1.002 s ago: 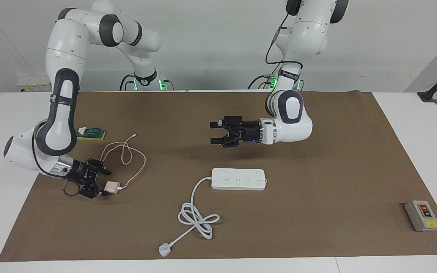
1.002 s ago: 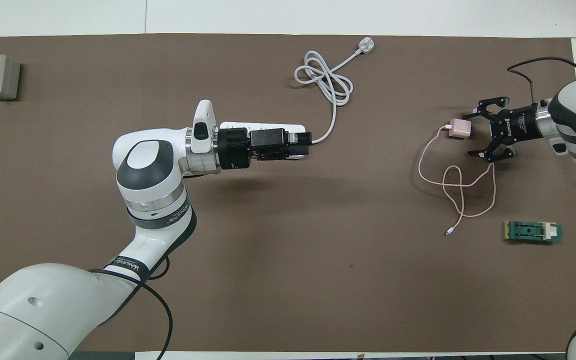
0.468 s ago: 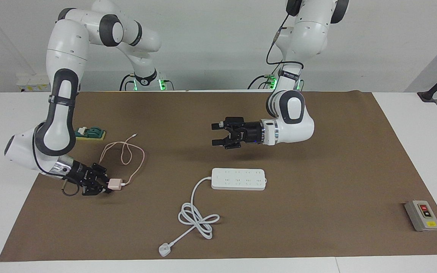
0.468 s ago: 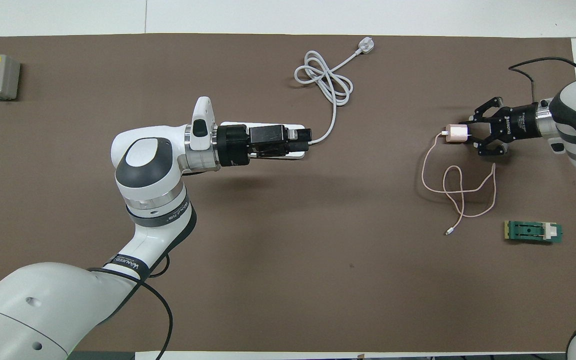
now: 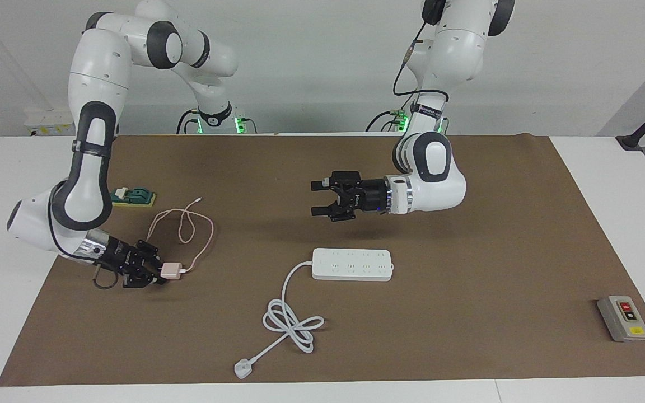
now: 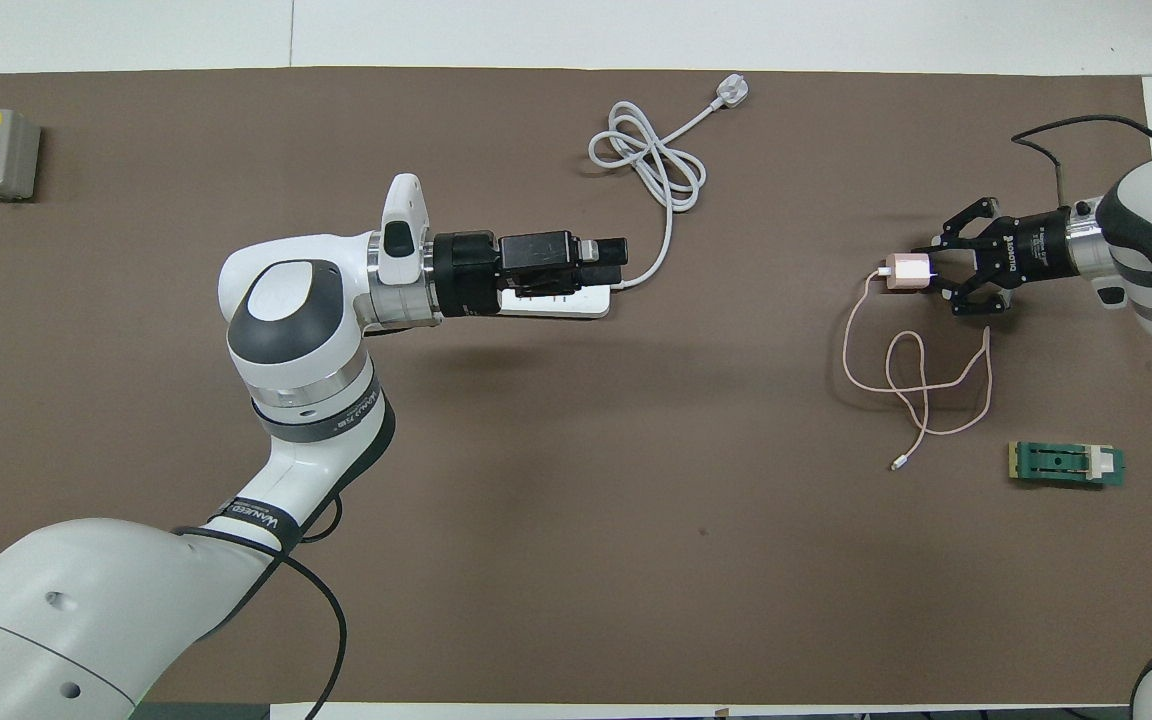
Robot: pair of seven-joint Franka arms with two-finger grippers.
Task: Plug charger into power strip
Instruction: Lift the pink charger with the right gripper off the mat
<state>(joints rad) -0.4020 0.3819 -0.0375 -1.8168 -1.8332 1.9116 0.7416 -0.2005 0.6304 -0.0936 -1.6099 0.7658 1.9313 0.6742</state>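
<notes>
We note the charger point(image 5: 171, 271) gripped in the right hand point(image 5: 157, 272), low over the mat toward the right arm's end of the table point(image 5: 608, 162); its pink cable point(image 5: 188, 226) loops on the mat toward the robots' edge. We see the power strip point(image 5: 352, 264) lying flat near the table's middle, its white cord point(image 5: 291, 319) coiling toward the edge away from the robots. The left hand point(image 5: 320, 198) hangs over the mat beside the strip, fingers spread, holding nothing.
</notes>
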